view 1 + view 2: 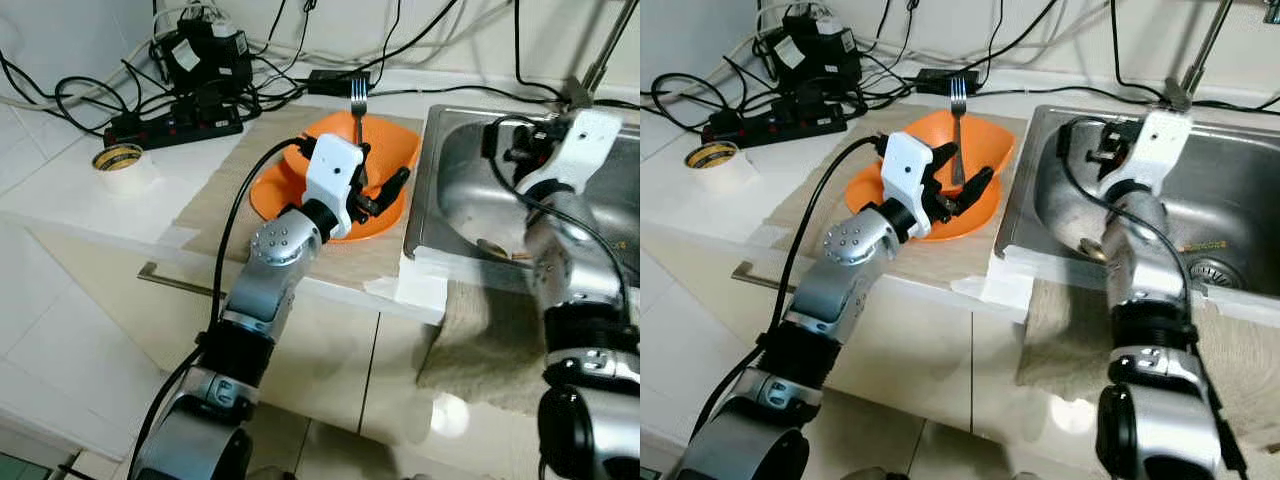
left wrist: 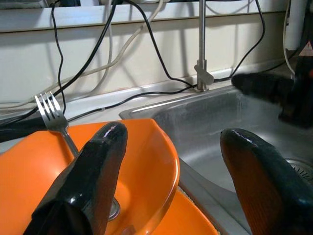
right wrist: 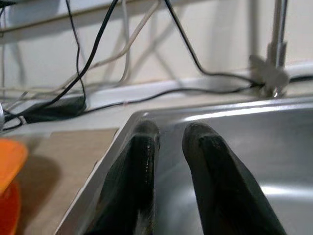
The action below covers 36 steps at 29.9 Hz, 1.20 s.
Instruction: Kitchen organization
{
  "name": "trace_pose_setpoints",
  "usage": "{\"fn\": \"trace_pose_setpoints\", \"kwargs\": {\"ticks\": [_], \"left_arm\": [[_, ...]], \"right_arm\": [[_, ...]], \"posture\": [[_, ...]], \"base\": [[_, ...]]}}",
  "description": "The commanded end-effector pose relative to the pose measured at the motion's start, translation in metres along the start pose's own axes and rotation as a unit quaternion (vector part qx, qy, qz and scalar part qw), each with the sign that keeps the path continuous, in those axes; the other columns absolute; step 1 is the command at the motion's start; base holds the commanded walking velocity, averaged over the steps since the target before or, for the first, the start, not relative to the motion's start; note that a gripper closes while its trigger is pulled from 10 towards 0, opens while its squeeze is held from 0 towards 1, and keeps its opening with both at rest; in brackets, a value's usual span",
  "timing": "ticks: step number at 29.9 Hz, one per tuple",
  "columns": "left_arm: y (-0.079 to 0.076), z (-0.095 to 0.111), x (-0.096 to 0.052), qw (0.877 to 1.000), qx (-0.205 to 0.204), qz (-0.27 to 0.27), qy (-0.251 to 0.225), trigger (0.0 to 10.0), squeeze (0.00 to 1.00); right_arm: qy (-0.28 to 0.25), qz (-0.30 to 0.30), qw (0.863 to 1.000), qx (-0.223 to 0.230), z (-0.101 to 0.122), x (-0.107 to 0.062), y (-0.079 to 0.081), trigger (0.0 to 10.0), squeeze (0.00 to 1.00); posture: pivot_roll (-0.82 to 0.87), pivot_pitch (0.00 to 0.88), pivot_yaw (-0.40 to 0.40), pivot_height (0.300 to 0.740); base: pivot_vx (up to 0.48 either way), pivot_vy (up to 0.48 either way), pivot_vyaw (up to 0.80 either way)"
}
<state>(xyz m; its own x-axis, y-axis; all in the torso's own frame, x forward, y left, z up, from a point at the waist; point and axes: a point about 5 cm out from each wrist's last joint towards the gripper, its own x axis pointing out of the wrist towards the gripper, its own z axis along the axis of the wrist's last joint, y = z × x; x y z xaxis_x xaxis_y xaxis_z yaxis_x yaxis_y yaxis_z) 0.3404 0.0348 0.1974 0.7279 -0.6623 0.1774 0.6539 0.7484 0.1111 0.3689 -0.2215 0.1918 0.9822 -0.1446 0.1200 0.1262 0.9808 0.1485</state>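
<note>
**Two grippers up, nothing held, fork not yet moved**

Counter [image 1: 80,200] runs along the wall, pale, with a wooden board [image 1: 225,190] laid on it beside the steel sink [image 1: 1240,190]. Sink sits at the counter's right end, basin mostly bare, drain [image 1: 1218,271] toward its front right; a small brownish scrap [image 1: 495,250] lies near the basin's front wall, can't tell what it is. Cloth [image 1: 480,340] hangs over the counter's front edge below the sink.

Orange plate [image 1: 865,185] sits on the board at its right edge, just beside the sink rim. Orange bowl [image 1: 990,150] rests on the plate, tilted. Fork [image 1: 958,110] stands in the bowl, tines up, leaning toward the back edge of the counter.

Back left corner: power strip [image 1: 175,125], adapters and tangled cables. Tape roll [image 1: 120,158] near the counter's left edge.

Left gripper [image 1: 958,185] hovers over the plate and bowl, fingers spread wide, empty; fork handle is just beyond one finger [image 2: 95,166], not clamped. Right gripper [image 3: 168,147] hangs over the sink's left side, fingers narrow with a slim gap, empty.

Progress, my read: early. Dishes and fork not yet in the sink, nothing grasped. Left to do: grab fork or bowl, transfer, sort the rest.
</note>
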Motion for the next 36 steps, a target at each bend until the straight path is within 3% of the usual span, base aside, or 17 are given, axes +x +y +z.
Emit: {"fn": "trace_pose_setpoints", "kwargs": {"ticks": [1, 6, 12, 17, 21, 26, 31, 32, 33, 36], "left_arm": [[0.004, 0.005, 0.002, 1.0, 0.004, 0.003, -0.004, 10.0, 0.0], [0.004, 0.005, 0.003, 1.0, 0.005, 0.002, -0.004, 10.0, 0.0], [0.01, 0.001, 0.002, 1.0, -0.002, 0.019, 0.011, 10.0, 0.0], [0.038, -0.013, -0.009, 0.993, -0.035, 0.102, 0.049, 10.0, 0.0], [0.063, -0.014, -0.023, 0.984, -0.035, 0.165, 0.053, 10.0, 0.0], [0.071, -0.004, -0.025, 0.984, -0.016, 0.175, 0.03, 10.0, 0.0], [0.076, -0.001, -0.034, 0.98, -0.013, 0.194, 0.028, 10.0, 0.0], [0.078, -0.002, -0.037, 0.979, -0.019, 0.202, 0.028, 10.0, 0.0], [0.079, -0.002, -0.042, 0.977, -0.025, 0.21, 0.028, 10.0, 0.0], [0.083, -0.002, -0.057, 0.973, -0.026, 0.228, 0.028, 10.0, 0.0]], "right_arm": [[-0.012, -0.002, 1.0, 0.018, 0.005, -0.001, 0.005, 10.0, 1.0], [-0.011, -0.006, 0.999, 0.039, 0.004, -0.003, 0.008, 10.0, 1.0], [-0.012, -0.003, 0.999, 0.033, 0.005, -0.006, 0.014, 10.0, 1.0], [-0.014, 0.019, 1.0, 0.013, 0.001, -0.013, 0.026, 10.0, 1.0], [-0.02, 0.019, 0.999, -0.028, -0.004, -0.02, 0.025, 10.0, 1.0], [-0.032, 0.013, 0.997, -0.064, -0.007, -0.026, 0.024, 10.0, 1.0], [-0.036, 0.006, 0.991, -0.126, -0.015, -0.038, 0.023, 10.0, 1.0], [-0.038, -0.002, 0.991, -0.13, -0.017, -0.041, 0.022, 10.0, 0.66], [-0.038, -0.009, 0.991, -0.127, -0.018, -0.045, 0.02, 10.0, 0.0], [-0.038, -0.02, 0.992, -0.12, -0.022, -0.058, 0.018, 10.0, 0.0]], "posture": [[-0.09, 0.0, 0.08, 0.74], [-0.09, 0.0, 0.083, 0.74], [-0.09, 0.0, 0.085, 0.74], [-0.09, 0.0, 0.085, 0.74], [-0.09, 0.0, 0.086, 0.74], [-0.09, 0.0, 0.085, 0.74], [-0.09, 0.0, 0.082, 0.74], [-0.09, 0.0, 0.082, 0.74], [-0.09, 0.0, 0.081, 0.74], [-0.09, 0.0, 0.085, 0.74]], "base": [[0.0, 0.0, 0.0], [0.0, 0.0, 0.0], [0.0, 0.0, 0.0], [0.0, 0.0, 0.0], [0.0, 0.0, 0.0], [0.0, 0.0, 0.0], [0.0, 0.0, 0.0], [0.0, 0.0, 0.0], [0.0, 0.0, 0.0], [0.0, 0.0, 0.0]]}}
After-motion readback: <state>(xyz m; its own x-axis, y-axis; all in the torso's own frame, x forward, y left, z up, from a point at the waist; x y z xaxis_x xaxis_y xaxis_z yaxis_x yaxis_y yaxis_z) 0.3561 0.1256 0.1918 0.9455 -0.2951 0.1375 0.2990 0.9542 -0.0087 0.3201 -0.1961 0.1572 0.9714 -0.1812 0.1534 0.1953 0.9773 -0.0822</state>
